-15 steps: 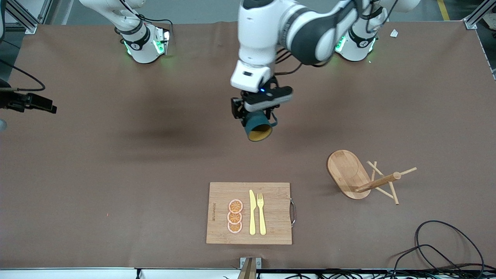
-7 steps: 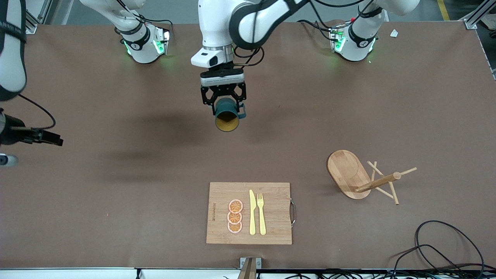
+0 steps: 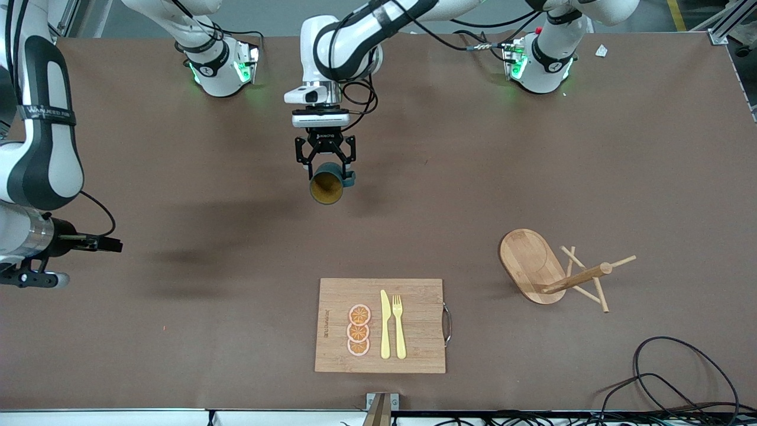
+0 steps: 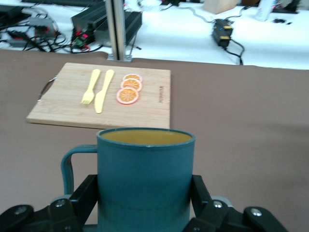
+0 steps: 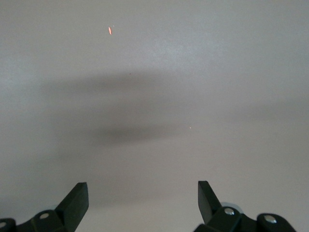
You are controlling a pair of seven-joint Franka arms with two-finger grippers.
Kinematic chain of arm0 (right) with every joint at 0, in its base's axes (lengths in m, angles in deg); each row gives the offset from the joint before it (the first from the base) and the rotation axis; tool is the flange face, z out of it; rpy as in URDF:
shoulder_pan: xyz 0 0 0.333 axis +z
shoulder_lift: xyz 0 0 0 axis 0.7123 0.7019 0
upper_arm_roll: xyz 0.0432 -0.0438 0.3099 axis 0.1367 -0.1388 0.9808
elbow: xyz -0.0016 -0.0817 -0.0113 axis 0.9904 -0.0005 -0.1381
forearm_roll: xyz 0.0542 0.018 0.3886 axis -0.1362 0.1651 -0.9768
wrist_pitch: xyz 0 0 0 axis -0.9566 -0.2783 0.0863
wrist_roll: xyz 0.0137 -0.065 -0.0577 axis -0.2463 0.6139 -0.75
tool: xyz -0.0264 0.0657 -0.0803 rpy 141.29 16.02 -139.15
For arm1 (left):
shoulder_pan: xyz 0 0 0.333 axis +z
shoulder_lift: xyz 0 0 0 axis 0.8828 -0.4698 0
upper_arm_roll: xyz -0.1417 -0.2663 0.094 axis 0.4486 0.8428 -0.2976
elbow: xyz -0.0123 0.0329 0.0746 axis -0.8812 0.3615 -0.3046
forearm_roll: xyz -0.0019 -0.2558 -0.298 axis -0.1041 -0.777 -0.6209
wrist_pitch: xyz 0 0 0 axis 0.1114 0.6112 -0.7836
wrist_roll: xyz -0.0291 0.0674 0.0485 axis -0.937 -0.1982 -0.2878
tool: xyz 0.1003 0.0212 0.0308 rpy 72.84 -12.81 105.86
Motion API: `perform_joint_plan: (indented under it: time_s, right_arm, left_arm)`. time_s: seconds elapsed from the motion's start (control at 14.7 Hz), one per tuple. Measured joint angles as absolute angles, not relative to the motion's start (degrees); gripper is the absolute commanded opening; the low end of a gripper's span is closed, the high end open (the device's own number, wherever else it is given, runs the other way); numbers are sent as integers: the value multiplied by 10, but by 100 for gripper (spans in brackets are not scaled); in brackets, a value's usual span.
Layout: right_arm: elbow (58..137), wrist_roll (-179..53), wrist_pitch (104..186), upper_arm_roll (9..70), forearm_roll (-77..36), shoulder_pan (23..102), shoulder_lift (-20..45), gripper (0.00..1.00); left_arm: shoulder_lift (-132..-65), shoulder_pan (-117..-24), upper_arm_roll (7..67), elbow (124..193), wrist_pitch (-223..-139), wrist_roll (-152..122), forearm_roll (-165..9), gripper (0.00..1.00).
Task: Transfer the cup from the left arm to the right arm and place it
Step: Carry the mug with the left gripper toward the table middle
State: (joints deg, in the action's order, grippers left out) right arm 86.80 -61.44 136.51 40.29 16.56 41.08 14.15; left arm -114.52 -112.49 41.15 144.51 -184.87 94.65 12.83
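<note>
The dark teal cup (image 3: 328, 184) with a mustard-yellow inside hangs tilted in my left gripper (image 3: 326, 168), mouth toward the front camera, above bare table near the robots' bases. The left gripper is shut on its ribbed body; in the left wrist view the black fingers (image 4: 87, 193) press both sides of the cup (image 4: 145, 169), with the loop handle sticking out beside one finger. My right gripper (image 3: 115, 244) is at the right arm's end of the table, above bare table. In the right wrist view it (image 5: 142, 193) is open and empty.
A wooden cutting board (image 3: 420, 296) with orange slices (image 3: 358, 330), a yellow knife (image 3: 385, 324) and a fork (image 3: 399, 325) lies near the front edge. A tipped wooden mug stand (image 3: 532, 263) lies toward the left arm's end. Black cables (image 3: 680, 378) lie at that front corner.
My left gripper has carried the cup toward the right arm's end of the table. The right arm has come further into view from the table's end.
</note>
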Motion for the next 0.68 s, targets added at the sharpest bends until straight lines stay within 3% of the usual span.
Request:
perform_joint_plan:
  time_s: [0.27, 0.68]
  right_arm:
    - [867, -552, 1361, 408, 151, 415, 143, 100]
    - [867, -376, 1335, 412, 148, 462, 143, 100]
  left_arm:
    - [-1204, -1133, 409, 1458, -1838, 1029, 271, 55]
    - [-1284, -1151, 408, 1463, -1750, 1128, 429, 53]
